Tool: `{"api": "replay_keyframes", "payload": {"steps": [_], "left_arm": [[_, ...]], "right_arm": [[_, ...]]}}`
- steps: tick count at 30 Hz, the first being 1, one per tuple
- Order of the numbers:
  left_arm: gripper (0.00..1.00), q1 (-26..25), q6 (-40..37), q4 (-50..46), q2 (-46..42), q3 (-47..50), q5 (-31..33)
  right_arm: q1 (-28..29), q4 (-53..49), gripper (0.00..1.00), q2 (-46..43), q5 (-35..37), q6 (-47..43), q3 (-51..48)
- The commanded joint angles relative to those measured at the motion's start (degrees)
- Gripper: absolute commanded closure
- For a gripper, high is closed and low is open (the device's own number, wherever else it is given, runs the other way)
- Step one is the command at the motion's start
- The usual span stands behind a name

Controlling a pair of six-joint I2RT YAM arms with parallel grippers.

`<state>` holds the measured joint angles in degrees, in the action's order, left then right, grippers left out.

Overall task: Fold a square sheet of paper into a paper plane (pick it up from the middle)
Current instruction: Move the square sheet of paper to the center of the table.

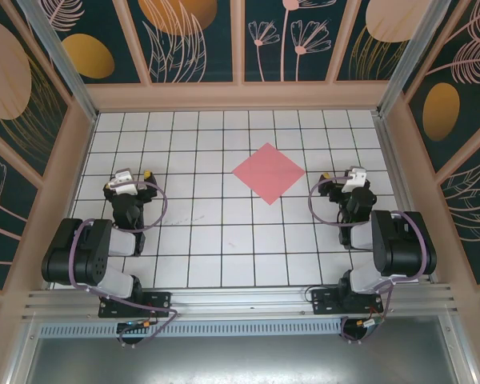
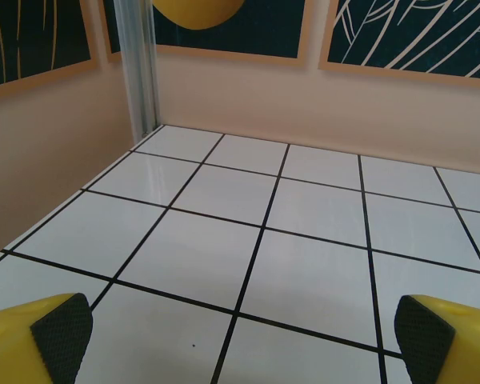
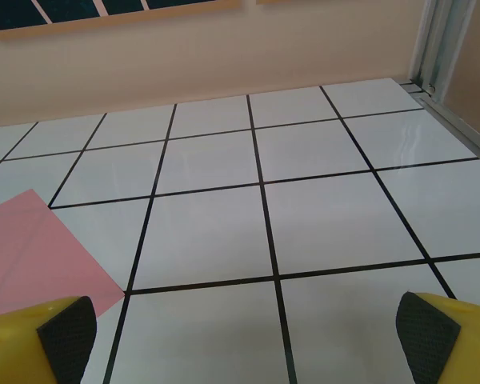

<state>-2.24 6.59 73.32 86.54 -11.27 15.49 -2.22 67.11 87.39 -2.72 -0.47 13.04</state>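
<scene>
The square sheet of paper point(image 1: 269, 172) is salmon pink and lies flat on the tiled table, turned like a diamond, a little right of centre. One corner of the sheet point(image 3: 40, 260) shows at the left of the right wrist view. My left gripper point(image 1: 134, 175) rests at the left side of the table, well away from the paper, its jaws open over bare tile point(image 2: 248, 340). My right gripper point(image 1: 342, 178) sits just right of the paper's right corner, open and holding nothing point(image 3: 240, 340). No paper plane is in view; the sheet is unfolded.
The white tiled table point(image 1: 224, 232) is enclosed by peach walls point(image 1: 240, 96) with dark floral panels. Metal corner posts point(image 2: 136, 72) stand at the back corners. Both arm bases point(image 1: 136, 304) are bolted at the near edge.
</scene>
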Motion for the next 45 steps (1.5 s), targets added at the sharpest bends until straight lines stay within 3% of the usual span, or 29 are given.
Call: {"api": "replay_keyframes", "payload": {"steps": [1, 23, 28, 32, 36, 40, 43, 45], "left_arm": [[0.01, 0.39, -0.75, 2.18, 0.66, -1.08, 0.6], [0.01, 0.44, -0.14, 2.71, 0.27, -0.6, 2.34], [0.01, 0.31, 0.09, 3.61, -3.91, 1.68, 3.46], [0.01, 0.33, 1.53, -9.84, -11.53, -1.97, 6.38], [0.01, 0.39, 7.9, -27.98, -18.46, -8.37, 7.71], [0.01, 0.32, 18.95, -46.56, -22.5, -15.64, 4.52], [0.01, 0.38, 26.52, -55.16, -22.09, -20.05, 0.82], [0.01, 0.35, 27.79, -57.41, -21.2, -22.04, -5.26]], "right_arm": [[-0.42, 2.58, 0.01, 0.67, -1.1, 1.1, 1.13], [-0.35, 2.96, 0.01, 0.54, -1.01, 1.09, 1.0], [-0.42, -12.8, 0.01, -10.47, 4.24, 3.42, 4.88], [0.07, -30.91, 0.01, -18.46, 5.67, 7.62, 12.11], [2.7, -46.5, 0.01, -20.24, 7.98, 15.2, 20.66], [5.3, -60.08, 0.01, -13.12, 3.85, 24.84, 31.72], [10.79, -61.95, 0.01, -5.78, -0.18, 29.33, 36.56], [15.26, -61.53, 0.01, -0.8, -0.49, 31.53, 39.4]]}}
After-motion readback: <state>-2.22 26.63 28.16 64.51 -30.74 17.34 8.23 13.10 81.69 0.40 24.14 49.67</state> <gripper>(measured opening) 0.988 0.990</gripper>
